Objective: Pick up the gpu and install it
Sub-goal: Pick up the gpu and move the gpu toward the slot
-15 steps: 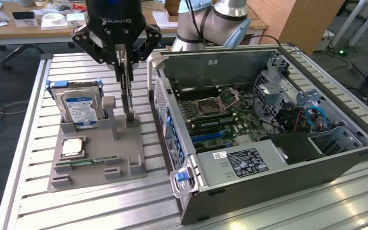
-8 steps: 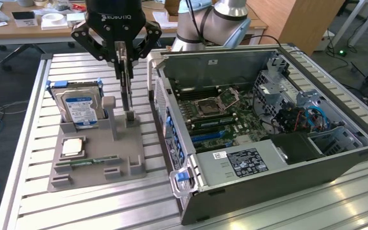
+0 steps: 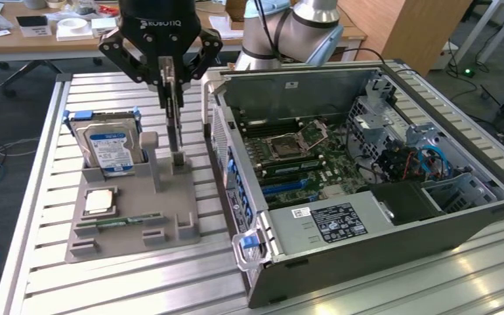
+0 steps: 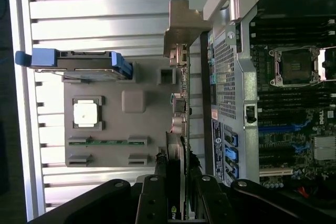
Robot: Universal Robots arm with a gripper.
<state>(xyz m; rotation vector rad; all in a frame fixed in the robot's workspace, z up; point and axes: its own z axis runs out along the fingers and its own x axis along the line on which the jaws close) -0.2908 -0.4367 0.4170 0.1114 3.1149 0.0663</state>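
We see the fingers (image 4: 153, 198) closed partway on the gpu (image 3: 174, 121), gripping its top edge. The card hangs edge-on in the upper middle of the exterior view. Its lower end is at a slot of the grey stand (image 3: 121, 243); we cannot tell whether it is clear of it. Toward the exterior view's left, the stand carries a hard drive (image 3: 107, 144), a chip (image 3: 100, 200) and a RAM stick (image 3: 128, 220). Close on the exterior view's right rises the wall of the open case (image 3: 392, 243), with the motherboard (image 3: 296, 154) inside. Everything sits on a slatted surface (image 3: 77, 289).
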